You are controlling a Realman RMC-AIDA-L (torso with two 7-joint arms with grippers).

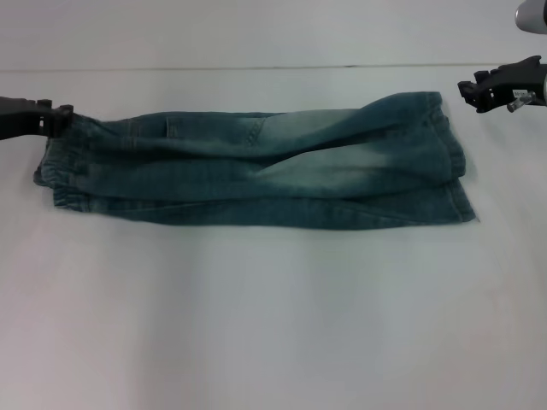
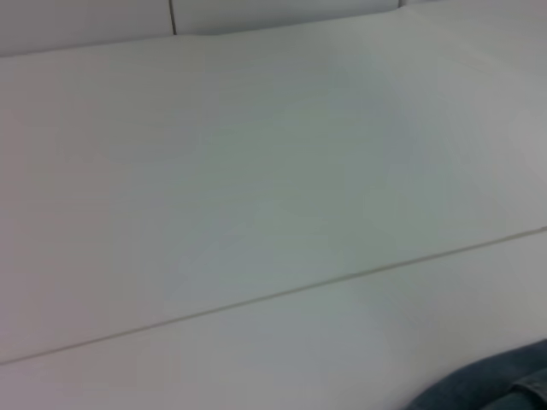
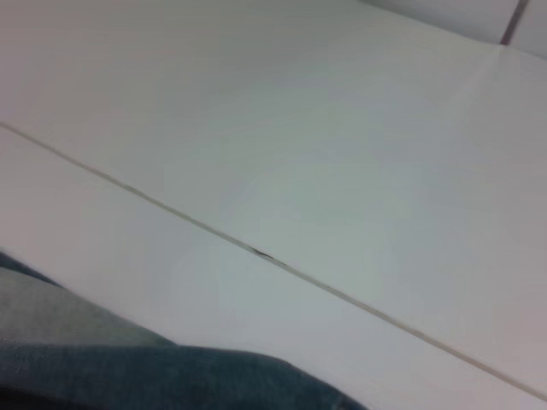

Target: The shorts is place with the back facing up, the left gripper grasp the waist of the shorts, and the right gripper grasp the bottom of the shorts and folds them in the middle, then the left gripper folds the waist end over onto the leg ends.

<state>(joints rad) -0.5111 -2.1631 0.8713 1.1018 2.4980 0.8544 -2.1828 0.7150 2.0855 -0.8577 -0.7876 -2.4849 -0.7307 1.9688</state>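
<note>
The shorts (image 1: 273, 166) lie folded lengthwise in a long band across the white table, a back pocket facing up. The waist of the shorts (image 1: 58, 175) is at the left end, and the leg ends (image 1: 457, 175), the bottom of the shorts, lie stacked at the right. My left gripper (image 1: 61, 118) reaches in from the left edge, shut on the far corner of the waist. My right gripper (image 1: 475, 92) hovers apart from the cloth, beyond the far right corner of the hems, nearly shut and holding nothing. A strip of denim (image 2: 504, 386) shows in the left wrist view and another strip of denim (image 3: 171, 371) in the right wrist view.
The white table (image 1: 273, 307) stretches wide in front of the shorts. A thin seam (image 1: 256, 67) runs across the tabletop behind them.
</note>
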